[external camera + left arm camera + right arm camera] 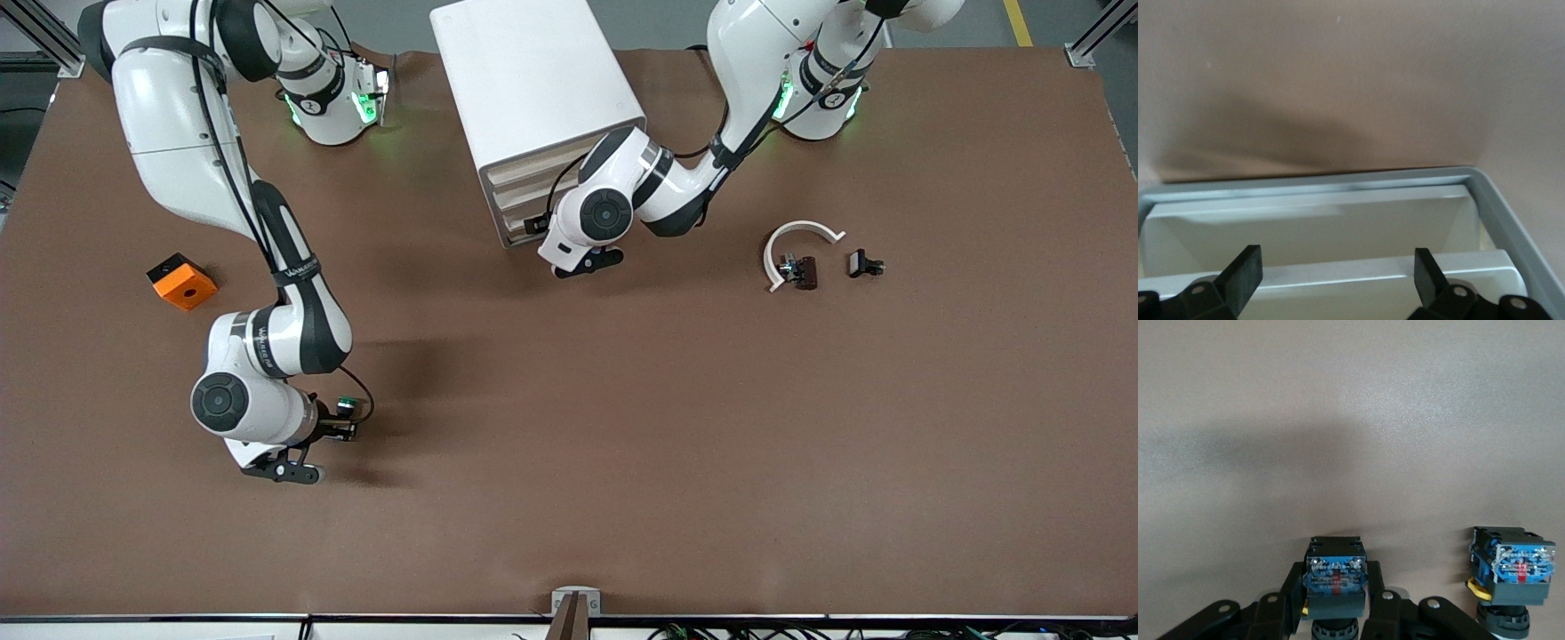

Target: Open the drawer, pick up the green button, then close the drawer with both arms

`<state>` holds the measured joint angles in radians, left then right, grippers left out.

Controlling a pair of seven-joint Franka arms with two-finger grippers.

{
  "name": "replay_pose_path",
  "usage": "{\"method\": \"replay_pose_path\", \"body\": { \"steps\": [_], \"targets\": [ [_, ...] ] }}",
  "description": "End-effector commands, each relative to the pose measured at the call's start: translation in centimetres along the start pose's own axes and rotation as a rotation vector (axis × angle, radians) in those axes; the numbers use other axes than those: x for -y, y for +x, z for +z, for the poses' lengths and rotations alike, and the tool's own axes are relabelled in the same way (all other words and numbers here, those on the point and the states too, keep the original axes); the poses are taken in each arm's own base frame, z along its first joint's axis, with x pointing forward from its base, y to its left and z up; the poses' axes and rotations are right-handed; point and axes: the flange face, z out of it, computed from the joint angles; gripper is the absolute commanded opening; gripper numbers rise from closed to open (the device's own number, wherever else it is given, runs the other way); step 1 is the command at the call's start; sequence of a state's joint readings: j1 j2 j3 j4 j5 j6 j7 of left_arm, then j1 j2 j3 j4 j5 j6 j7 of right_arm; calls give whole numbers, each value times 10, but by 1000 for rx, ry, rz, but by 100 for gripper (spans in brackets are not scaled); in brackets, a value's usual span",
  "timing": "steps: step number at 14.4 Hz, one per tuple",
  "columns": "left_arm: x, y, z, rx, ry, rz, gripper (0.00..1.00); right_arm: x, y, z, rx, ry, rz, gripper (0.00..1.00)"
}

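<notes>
The white cabinet (533,80) stands between the arm bases, and its cream drawer fronts face the front camera. The drawer (512,213) looks pushed in like the others. My left gripper (537,226) is at the cabinet front. The left wrist view shows it open (1338,277), with its fingers spread over a white drawer front (1338,230). I cannot tell which drawer that is. My right gripper (342,430) is low over the table toward the right arm's end. It is shut (1336,587) on the button (1335,576). The green cap (347,406) shows beside the fingers.
A second button (1515,570) of the same kind stands beside the held one; its cap colour does not show. An orange block (182,282) lies toward the right arm's end. A white arc piece (796,242) and two small dark parts (865,264) lie toward the left arm's end.
</notes>
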<state>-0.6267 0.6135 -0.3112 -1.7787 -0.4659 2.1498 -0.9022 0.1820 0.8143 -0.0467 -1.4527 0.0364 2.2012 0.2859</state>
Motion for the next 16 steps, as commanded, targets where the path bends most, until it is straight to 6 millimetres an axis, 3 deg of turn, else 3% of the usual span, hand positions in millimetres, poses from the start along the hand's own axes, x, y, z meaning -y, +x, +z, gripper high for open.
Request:
{"method": "replay_pose_path", "body": {
  "steps": [1, 4, 7, 9, 12, 16],
  "targets": [
    [11, -3, 21, 75, 51, -30, 100, 15, -14, 7, 22, -21, 33, 0],
    [11, 4, 10, 70, 39, -18, 100, 24, -19, 7, 24, -32, 61, 0],
    [15, 41, -39, 2, -18, 30, 100, 40, -27, 0, 28, -53, 36, 0],
    [21, 76, -91, -94, -52, 33, 100, 38, -27, -2, 30, -88, -9, 0],
    [36, 113, -169, -240, -85, 33, 100, 35, -27, -3, 30, -105, -46, 0],
    [80, 130, -244, -477, 104, 151, 100, 28, -26, -8, 42, -108, -65, 0]
  ]
}}
